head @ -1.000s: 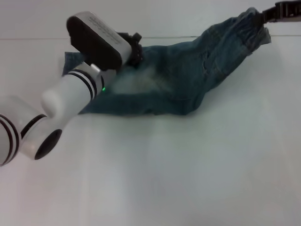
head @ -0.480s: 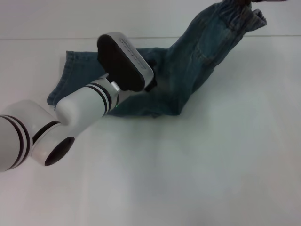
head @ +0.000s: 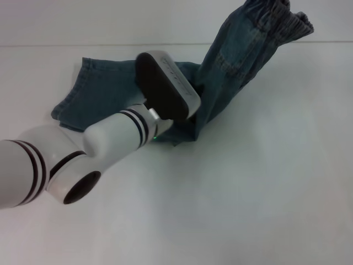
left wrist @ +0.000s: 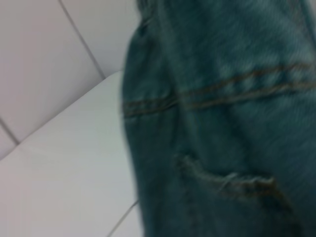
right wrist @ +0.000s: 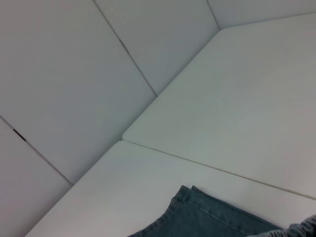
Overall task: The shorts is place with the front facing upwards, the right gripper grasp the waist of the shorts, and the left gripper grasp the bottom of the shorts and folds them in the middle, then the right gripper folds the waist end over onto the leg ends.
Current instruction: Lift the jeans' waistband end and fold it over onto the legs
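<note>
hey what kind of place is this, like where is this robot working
Probably a lab or test bench, not a home: a plain white table against bare pale panelled walls, with only the shorts being handled there. The left gripper is hidden under its wrist; the right gripper is out of view.

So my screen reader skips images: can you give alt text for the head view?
Small blue denim shorts rise from the white table, gathered waistband lifted at the top edge. The white left arm reaches over their flat part.

Shorts [head: 231,61] of faded blue denim cloth; smooth matt white table [head: 248,193].
</note>
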Available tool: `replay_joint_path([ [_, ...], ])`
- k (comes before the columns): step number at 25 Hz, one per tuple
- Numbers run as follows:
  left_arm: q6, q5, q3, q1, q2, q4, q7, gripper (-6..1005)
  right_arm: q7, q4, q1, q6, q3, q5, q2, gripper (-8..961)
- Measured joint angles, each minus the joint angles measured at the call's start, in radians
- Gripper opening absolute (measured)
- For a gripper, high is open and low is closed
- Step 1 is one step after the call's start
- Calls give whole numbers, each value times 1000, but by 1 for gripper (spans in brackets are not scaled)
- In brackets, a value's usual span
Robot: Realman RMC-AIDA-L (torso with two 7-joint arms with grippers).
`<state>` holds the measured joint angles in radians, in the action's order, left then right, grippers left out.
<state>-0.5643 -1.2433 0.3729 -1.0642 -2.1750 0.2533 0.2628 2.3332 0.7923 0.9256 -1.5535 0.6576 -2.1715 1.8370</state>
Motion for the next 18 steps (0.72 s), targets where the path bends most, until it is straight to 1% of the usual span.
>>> replay_joint_path([
  [5,0,-178,-142,11,0,46,1,5,0,6,4,-5,0,1,1,33],
  [7,3,-241,-183,19,0,67,2,5,0,10,4,-5,0,1,1,33],
  [12,7,-351,-288,43,0,120,6,6,-4,10,4,-5,0,1,2,33],
  [15,9,-403,-340,54,0,151,6,7,-6,10,4,-5,0,1,4,33],
  [18,10,-451,-365,62,0,184,6,8,-7,10,6,-5,0,1,5,33],
])
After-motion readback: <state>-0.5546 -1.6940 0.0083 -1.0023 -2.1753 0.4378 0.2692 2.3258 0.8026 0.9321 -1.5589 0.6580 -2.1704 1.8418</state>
